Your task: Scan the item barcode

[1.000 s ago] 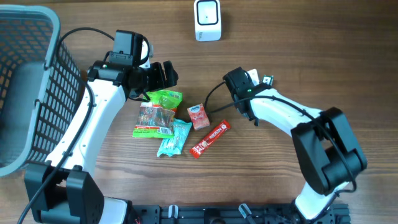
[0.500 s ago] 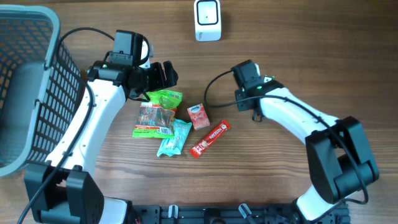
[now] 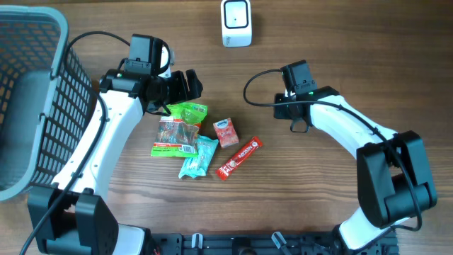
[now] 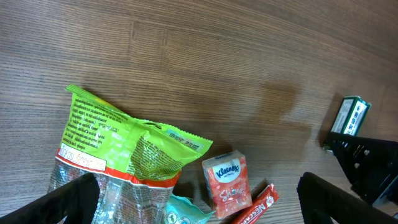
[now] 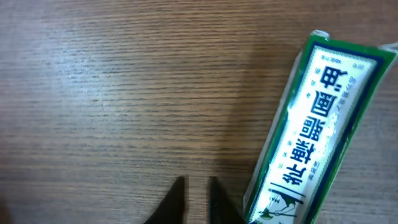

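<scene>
A green-and-white box (image 5: 317, 130) lies flat on the wood, right beside my right gripper (image 5: 197, 190). Its jaws are almost together, with only bare wood in the thin gap, and they hold nothing. The left wrist view shows the same box (image 4: 350, 116) just beyond the right arm's black end. From overhead, the right wrist covers the box. My left gripper (image 3: 190, 85) hangs wide open above the green snack bag (image 3: 185, 117), empty. The white barcode scanner (image 3: 236, 23) stands at the table's far edge.
Below the left gripper lies a pile: a clear-fronted snack pack (image 3: 175, 136), a teal packet (image 3: 198, 157), a red tissue pack (image 3: 226, 132) and a red stick sachet (image 3: 239, 158). A grey wire basket (image 3: 32, 92) fills the left side.
The right arm has swung to the right, and its wrist now covers the box from overhead. Its jaws went from partly open to nearly together. The left arm has not moved.
</scene>
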You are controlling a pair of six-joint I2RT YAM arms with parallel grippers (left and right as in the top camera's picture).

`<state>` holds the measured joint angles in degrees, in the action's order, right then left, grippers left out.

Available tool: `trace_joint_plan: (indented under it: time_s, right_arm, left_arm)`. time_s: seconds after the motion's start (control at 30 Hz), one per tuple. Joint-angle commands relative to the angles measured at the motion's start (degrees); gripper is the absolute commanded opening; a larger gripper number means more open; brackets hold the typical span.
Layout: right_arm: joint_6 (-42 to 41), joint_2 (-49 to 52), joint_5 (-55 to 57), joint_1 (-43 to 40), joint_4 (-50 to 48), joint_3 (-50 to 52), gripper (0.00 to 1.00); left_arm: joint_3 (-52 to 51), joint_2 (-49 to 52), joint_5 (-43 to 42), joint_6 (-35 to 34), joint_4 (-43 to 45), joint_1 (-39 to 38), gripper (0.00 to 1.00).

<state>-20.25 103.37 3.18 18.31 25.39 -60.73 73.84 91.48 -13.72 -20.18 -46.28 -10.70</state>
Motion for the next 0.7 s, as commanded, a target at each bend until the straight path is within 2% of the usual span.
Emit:
trace_joint_plan:
  time_s: [0.0, 0.47, 0.67]
  right_arm:
    - [-2.82, -1.07, 0.24, -1.05, -0.2, 0.24, 0.21]
    - [-2.49, -5.33, 7.41, -1.03, 3.1, 0.96, 0.25]
    - [-4.22, -5.33, 8.87, -1.03, -0.24, 5.31, 0.25]
  left_arm:
    - [0.09, -0.83, 0.13, 0.92, 0.15, 0.22, 1.0]
    - [0.09, -0.83, 0.13, 0.92, 0.15, 0.22, 1.0]
    - [0.09, -0.83, 0.13, 0.92, 0.15, 0.22, 1.0]
